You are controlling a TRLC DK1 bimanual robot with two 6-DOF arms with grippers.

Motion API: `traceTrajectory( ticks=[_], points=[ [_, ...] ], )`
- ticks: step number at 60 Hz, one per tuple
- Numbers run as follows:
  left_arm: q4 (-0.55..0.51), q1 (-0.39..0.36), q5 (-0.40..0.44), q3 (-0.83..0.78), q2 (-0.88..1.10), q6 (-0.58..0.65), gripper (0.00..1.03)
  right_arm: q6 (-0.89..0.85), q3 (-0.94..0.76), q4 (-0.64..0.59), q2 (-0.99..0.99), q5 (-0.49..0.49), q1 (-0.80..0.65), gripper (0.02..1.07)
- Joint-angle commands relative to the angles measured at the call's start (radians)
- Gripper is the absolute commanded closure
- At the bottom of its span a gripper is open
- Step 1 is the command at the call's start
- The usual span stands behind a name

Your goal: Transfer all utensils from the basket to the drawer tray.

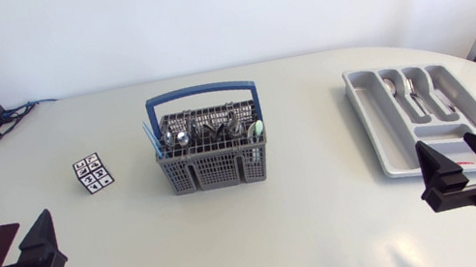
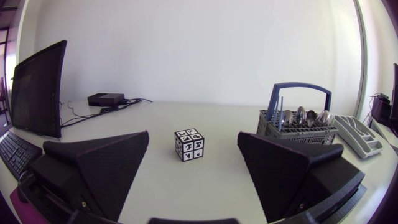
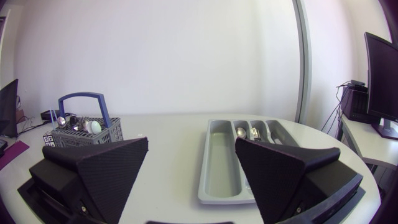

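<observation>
My left fingers [image 2: 102, 165] are wide apart and hold nothing. My right fingers [image 3: 93, 171] too. The basket [image 2: 297, 133] with utensils [image 2: 302, 115] stands ahead and to the right of my left fingers; the tray [image 3: 221, 163] lies ahead of my right fingers.

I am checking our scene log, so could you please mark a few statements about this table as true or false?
1. The basket holds utensils. True.
2. The drawer tray is empty. False: cutlery lies in its narrow compartments.
3. The left tool grips a spoon. False: it is open and holds nothing.
4. The right tool is open. True.
5. A patterned cube stands on the table, apart from the basket. True.
</observation>
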Motion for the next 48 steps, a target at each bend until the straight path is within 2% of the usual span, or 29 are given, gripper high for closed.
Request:
traceTrajectory(
  ticks=[1, 14, 19, 23, 30, 37, 44, 48],
  points=[
    [-0.040, -0.008, -0.021, -0.014, -0.008, 0.027, 0.04, -0.009, -0.017, -0.009, 0.009, -0.001, 0.010, 0.06],
    [-0.036, -0.008, -0.047, 0.023, -0.007, 0.117, 0.08, -0.009, -0.017, -0.009, -0.017, -0.001, 0.016, 0.06],
    [-0.024, -0.001, -0.052, 0.055, -0.007, 0.229, 0.12, -0.011, -0.017, -0.009, -0.038, -0.001, 0.010, 0.06],
    [0.015, 0.003, -0.099, 0.066, -0.005, 0.278, 0.16, -0.011, -0.017, -0.003, -0.038, 0.000, 0.011, 0.06],
    [0.030, 0.002, -0.110, 0.089, 0.018, 0.283, 0.19, -0.011, -0.007, 0.000, -0.037, 0.003, 0.019, 0.06],
    [0.030, -0.009, -0.110, 0.143, 0.122, 0.275, 0.25, -0.009, 0.006, 0.004, -0.026, 0.011, 0.031, 0.06],
    [0.003, -0.115, -0.110, 0.235, 0.271, 0.163, 0.25, -0.008, 0.049, 0.026, 0.046, 0.012, 0.033, 0.06],
    [0.001, -0.146, -0.110, 0.268, 0.322, 0.152, 0.25, 0.002, 0.090, 0.044, 0.138, 0.012, 0.034, 0.06]
  ],
)
